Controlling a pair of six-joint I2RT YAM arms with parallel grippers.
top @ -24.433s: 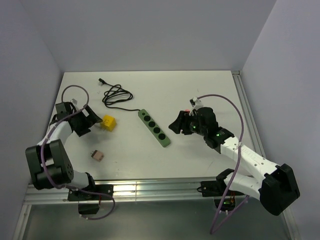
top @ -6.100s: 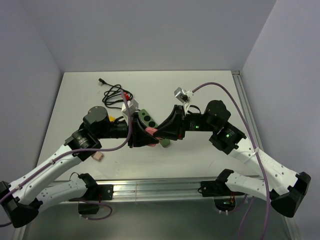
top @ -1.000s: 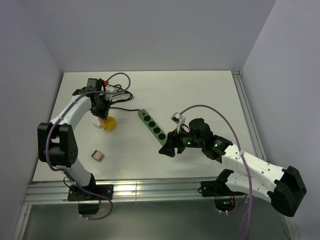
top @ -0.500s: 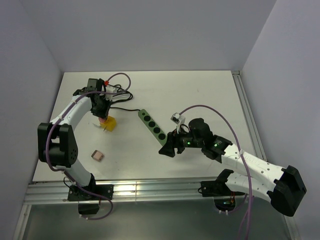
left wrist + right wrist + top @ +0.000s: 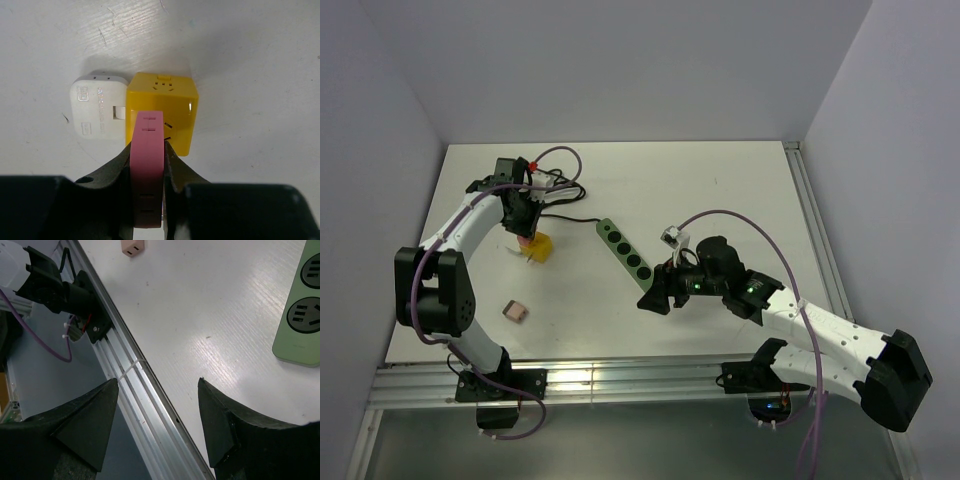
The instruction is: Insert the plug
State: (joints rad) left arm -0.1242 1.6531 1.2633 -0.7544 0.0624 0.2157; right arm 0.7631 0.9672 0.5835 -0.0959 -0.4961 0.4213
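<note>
Left gripper (image 5: pixel 148 156) tight around pink plug (image 5: pixel 149 129), its prongs out of sight over yellow cube (image 5: pixel 172 95).

The white table (image 5: pixel 720 190) carries a green power strip (image 5: pixel 625 255) with four round sockets, laid diagonally near the centre, and its black cable (image 5: pixel 558 190) runs from the strip's far end to a loose coil at the far left. To the left of the strip sits a yellow cube socket (image 5: pixel 162 107), with a white adapter (image 5: pixel 97 112) flat on the surface and touching one side of the cube. A small pink block (image 5: pixel 515 312) lies near the left front edge, well apart from the cube.
</note>
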